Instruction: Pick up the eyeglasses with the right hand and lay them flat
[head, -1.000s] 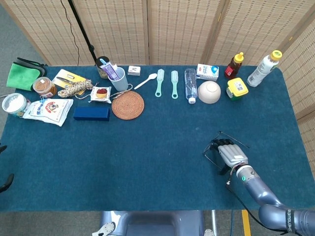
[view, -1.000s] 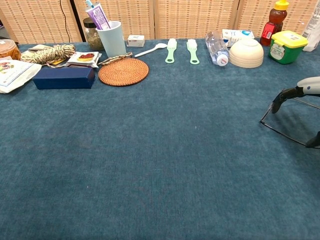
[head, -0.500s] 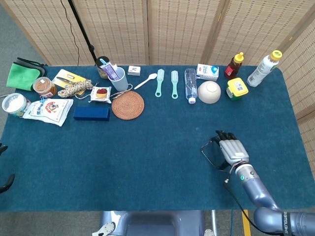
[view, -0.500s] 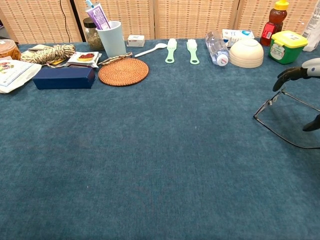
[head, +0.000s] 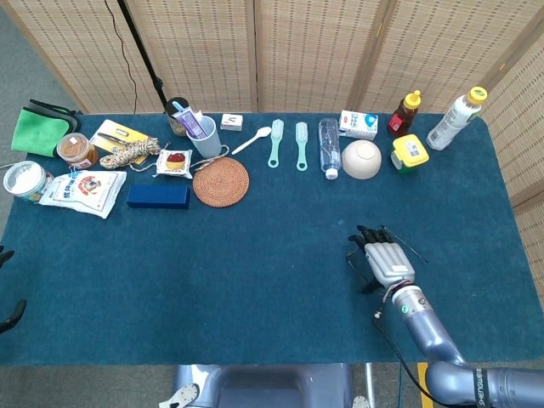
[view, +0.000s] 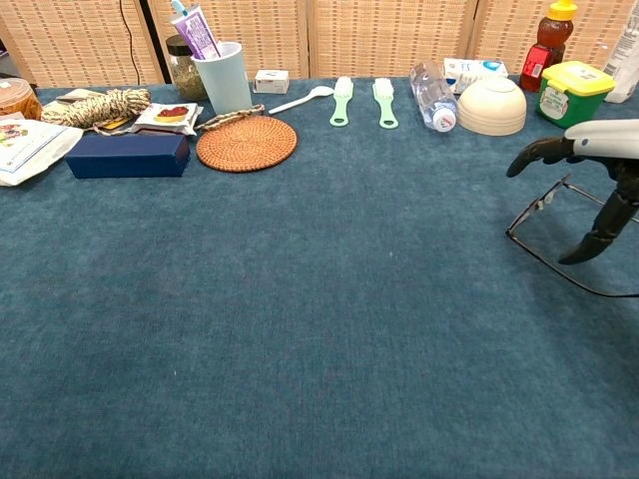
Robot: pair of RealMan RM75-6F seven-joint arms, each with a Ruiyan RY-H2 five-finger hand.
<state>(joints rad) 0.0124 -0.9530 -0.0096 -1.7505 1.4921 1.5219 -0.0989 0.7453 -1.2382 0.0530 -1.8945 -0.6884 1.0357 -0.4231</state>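
The eyeglasses (view: 540, 202), thin black wire frames, sit on the blue tablecloth at the right side of the table. My right hand (view: 597, 150) hovers just over them, its dark fingers reaching left above the frame and its thumb hanging down beside the temple arm, apart from the fingers. I see no firm grip on the wire. In the head view the right hand (head: 384, 257) covers most of the eyeglasses (head: 352, 256), which poke out at its left. Only two dark tips of what seems to be my left hand (head: 8, 315) show at the left edge.
Along the back stand a white bowl (view: 491, 105), a water bottle (view: 434, 97), a green box (view: 575, 94), a honey bottle (view: 550, 39) and two green brushes (view: 341, 100). A woven coaster (view: 246, 144), blue case (view: 127, 155) and cup (view: 222, 72) sit at the back left.
The right hand has slid left over the eyeglasses. The glasses shifted a little left early on, then stayed put on the cloth.
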